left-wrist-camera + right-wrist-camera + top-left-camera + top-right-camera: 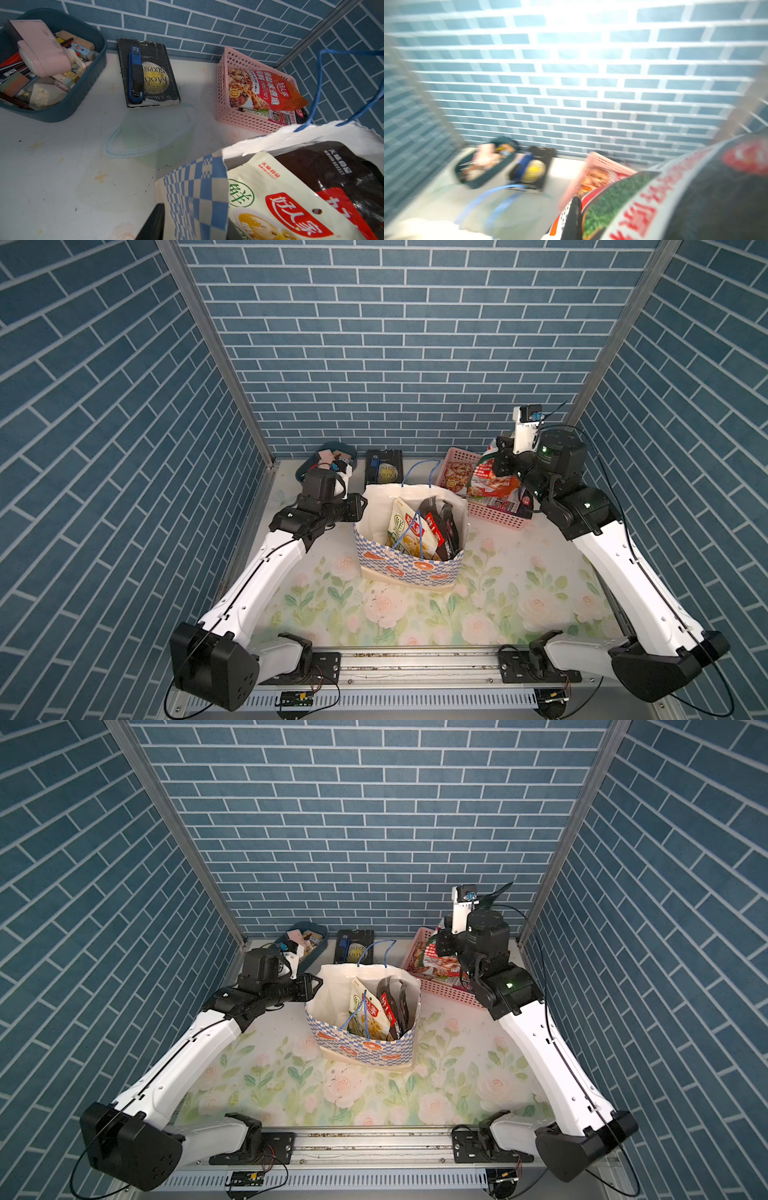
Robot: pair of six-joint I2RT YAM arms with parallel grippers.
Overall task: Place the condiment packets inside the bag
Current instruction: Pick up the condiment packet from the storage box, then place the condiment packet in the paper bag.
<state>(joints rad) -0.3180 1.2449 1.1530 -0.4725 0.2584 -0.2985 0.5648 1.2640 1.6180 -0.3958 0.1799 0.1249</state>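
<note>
Taking 12 o'clock as the back wall, the white paper carrier bag (399, 568) with a blue-and-white checkered band stands upright and open at the middle of the floral counter (415, 614). Inside it lean a pale green-yellow glossy condiment packet (405, 526) and black packets with red labels (446, 522), their tops near the rim.

The left end effector (360, 506) sits at the bag's 9 o'clock rim. In the left wrist view its jaws stand apart with the checkered wall between them, one finger (153, 224) outside the bag. Whether they press the paper I cannot tell.

The right end effector (498, 462) is at the bag's 2 o'clock, its jaws together on the top of a red, black and white glossy packet (488, 483). This packet hangs over the pink perforated plastic basket (498, 516). The right wrist view is blurred but shows the packet against the finger (575, 218).

A red-orange packet (264, 89) lies in the basket on at least one more (276, 116).

A dark blue oval tub (87, 87) of oddments sits at 11 o'clock. A black book with a gold circle (158, 79) lies at 12 o'clock, with a blue-and-black stapler (135, 76) on it.
</note>
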